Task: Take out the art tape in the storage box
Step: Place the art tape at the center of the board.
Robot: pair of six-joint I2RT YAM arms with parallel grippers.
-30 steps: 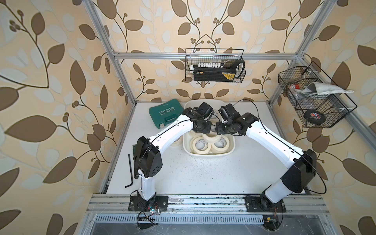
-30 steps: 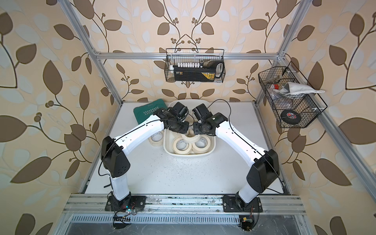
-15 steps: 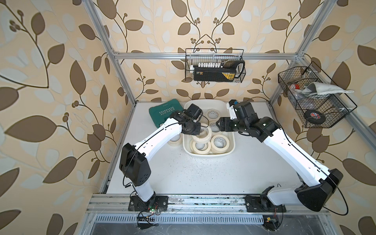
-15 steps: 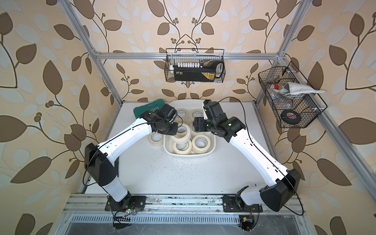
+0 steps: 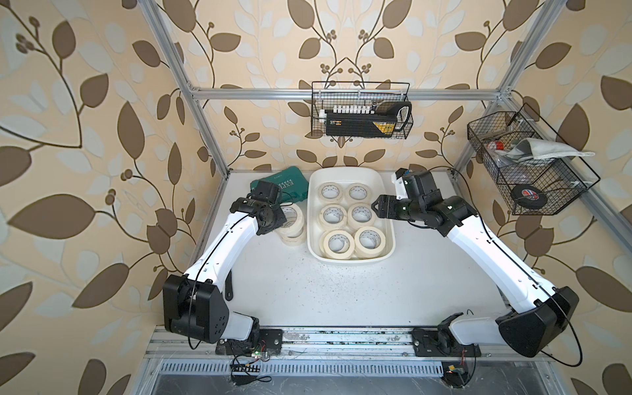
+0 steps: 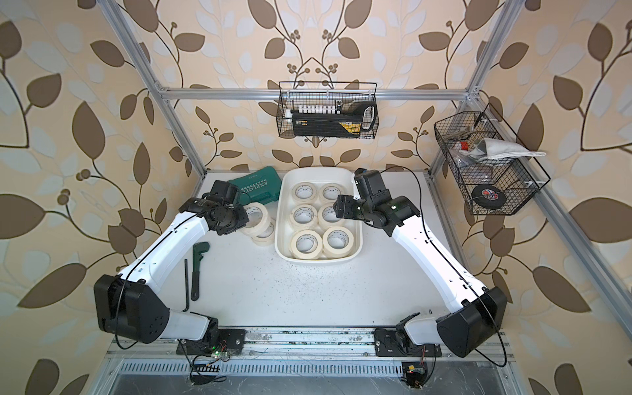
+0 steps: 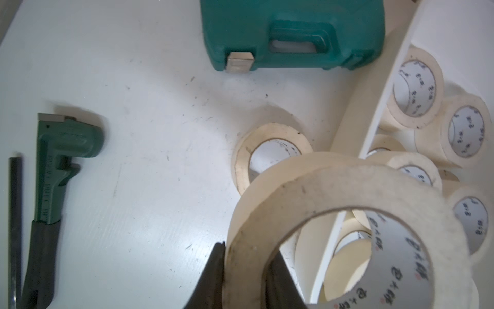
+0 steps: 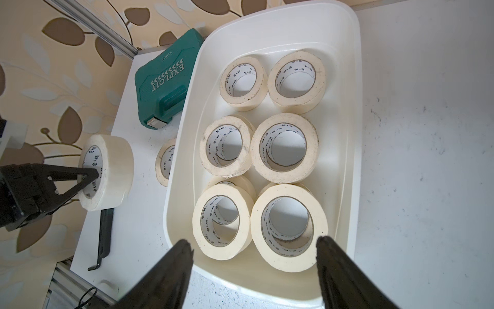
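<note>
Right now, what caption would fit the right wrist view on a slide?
Open right gripper over the white storage box of masking-tape rolls; left gripper holds one roll outside it.

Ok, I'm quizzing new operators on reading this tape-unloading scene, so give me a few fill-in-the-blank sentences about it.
1. The roll of art tape in the left gripper is ____ the storage box, not inside it.
2. The right gripper holds nothing; its jaws stand ____.
3. From above, ____ top rolls show in the storage box.
4. The tool case beside the storage box is coloured ____.
Missing words: outside, open, six, green.
</note>
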